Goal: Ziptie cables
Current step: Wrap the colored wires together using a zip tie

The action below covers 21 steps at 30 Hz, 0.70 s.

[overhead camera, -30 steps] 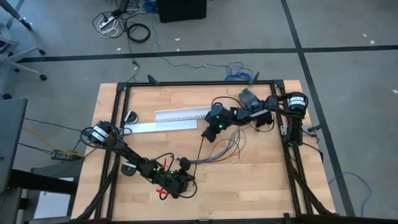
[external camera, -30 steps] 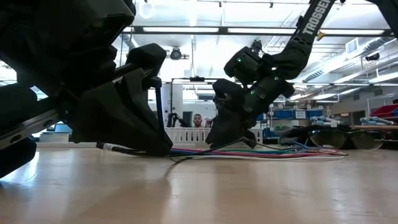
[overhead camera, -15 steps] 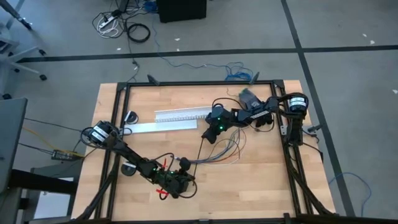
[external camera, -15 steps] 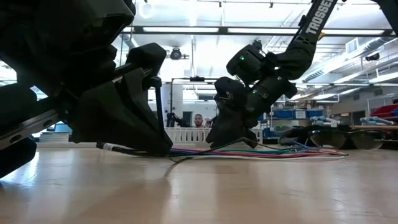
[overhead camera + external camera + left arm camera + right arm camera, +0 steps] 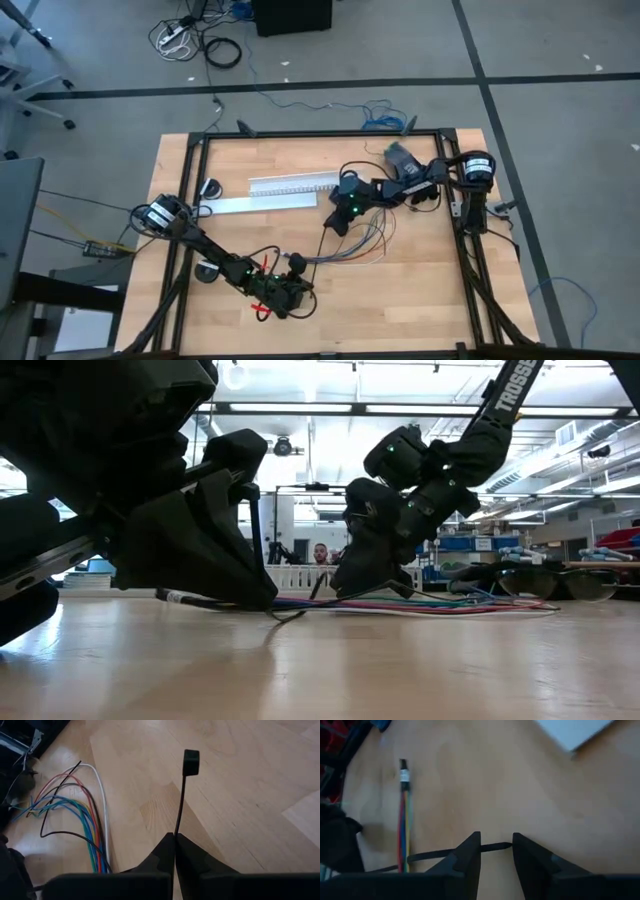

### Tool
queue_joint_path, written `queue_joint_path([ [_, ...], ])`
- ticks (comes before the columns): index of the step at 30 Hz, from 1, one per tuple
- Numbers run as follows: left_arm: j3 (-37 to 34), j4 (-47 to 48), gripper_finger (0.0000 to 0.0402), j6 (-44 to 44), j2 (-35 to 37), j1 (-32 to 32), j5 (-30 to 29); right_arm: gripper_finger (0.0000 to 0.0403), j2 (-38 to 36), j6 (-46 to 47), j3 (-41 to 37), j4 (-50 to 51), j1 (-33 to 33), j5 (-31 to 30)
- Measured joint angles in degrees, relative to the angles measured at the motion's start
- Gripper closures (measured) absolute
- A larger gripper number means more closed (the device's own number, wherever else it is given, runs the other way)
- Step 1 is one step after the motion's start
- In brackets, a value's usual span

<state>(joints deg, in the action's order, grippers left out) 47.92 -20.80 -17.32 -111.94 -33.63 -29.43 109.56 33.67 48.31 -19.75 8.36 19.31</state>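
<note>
Our left gripper (image 5: 175,836), low at the table's (image 5: 420,300) near edge, is clamped on the ziptie (image 5: 179,810), presenting its head end. The cables (image 5: 362,243) lie mid-table. Our right gripper (image 5: 496,849) hangs above them, jaws apart around the strip's tail, likely to thread it.

black ziptie (image 5: 178,815), multicoloured cables (image 5: 90,832) (pale wood table (image 5: 250,785))

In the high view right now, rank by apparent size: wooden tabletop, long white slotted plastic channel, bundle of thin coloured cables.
1. Light wooden tabletop, largest by far.
2. Long white slotted plastic channel.
3. Bundle of thin coloured cables, similar in spread to the channel, so ranks 2 and 3 are unsure.
</note>
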Motion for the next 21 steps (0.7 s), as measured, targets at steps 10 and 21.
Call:
queue_joint_path([
  [10, 0.0, 0.0, 0.0402, 0.0, 0.0, 0.0, 0.0, 0.0294, 0.4, 3.2, -0.2, -9.7, -0.6, 3.9],
  [21, 0.0, 0.0, 0.0402, 0.1, 0.0, 0.7, 0.8, 0.0294, 0.3, 4.6, -0.1, -11.3, -3.1, 5.6],
])
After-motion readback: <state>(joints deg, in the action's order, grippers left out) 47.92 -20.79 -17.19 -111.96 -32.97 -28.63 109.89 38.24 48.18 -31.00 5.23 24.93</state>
